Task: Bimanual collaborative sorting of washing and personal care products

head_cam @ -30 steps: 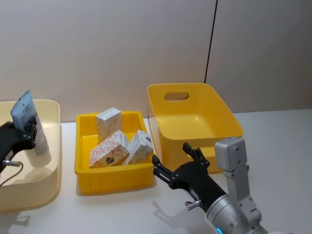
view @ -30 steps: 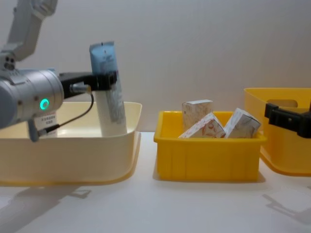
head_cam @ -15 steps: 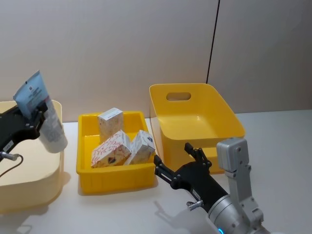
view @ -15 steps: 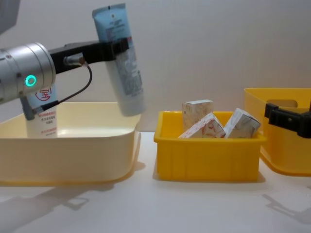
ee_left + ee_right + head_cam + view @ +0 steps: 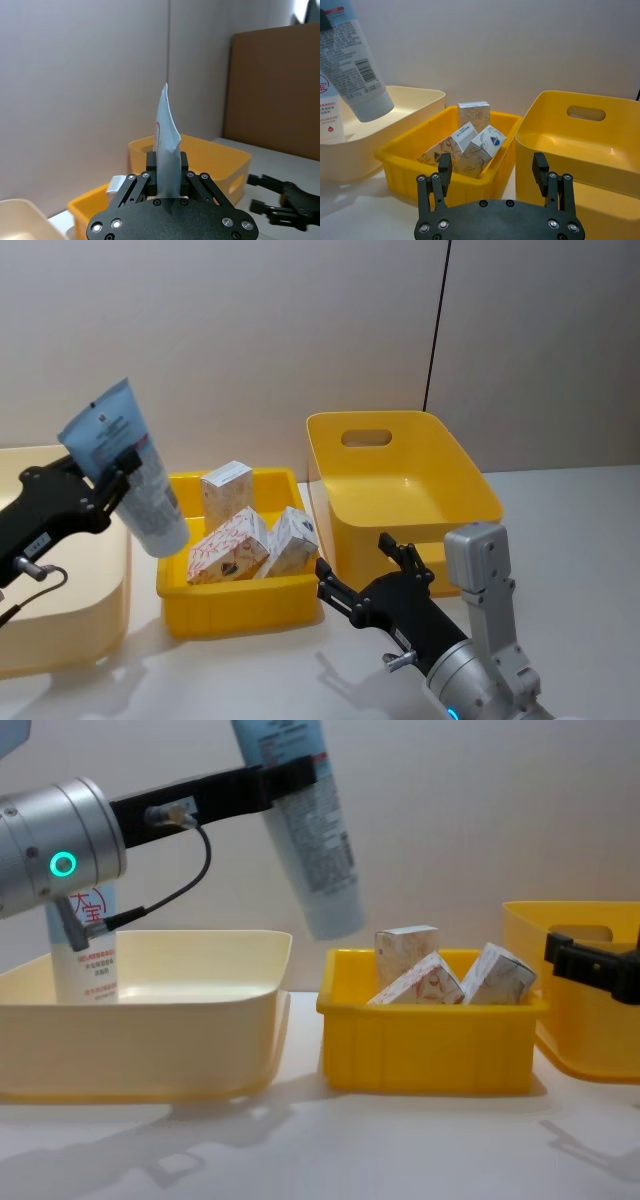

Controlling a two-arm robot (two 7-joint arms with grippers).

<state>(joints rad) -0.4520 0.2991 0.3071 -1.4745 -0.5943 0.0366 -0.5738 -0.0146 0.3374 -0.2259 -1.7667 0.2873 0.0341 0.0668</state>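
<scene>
My left gripper is shut on the crimped end of a pale-blue squeeze tube. It holds the tube tilted in the air over the gap between the cream bin and the small yellow bin. In the chest view the tube hangs cap-down above the yellow bin's left edge. A white red-printed bottle stands in the cream bin. Three patterned white boxes lie in the small yellow bin. My right gripper is open and holds nothing, low in front of the yellow bins.
A large yellow bin with a handle slot stands to the right of the small one. White table stretches in front of all three bins. A plain wall runs behind them.
My left gripper has lifted the tube out of the cream bin and carried it up and right toward the small yellow bin. The right arm has stayed still.
</scene>
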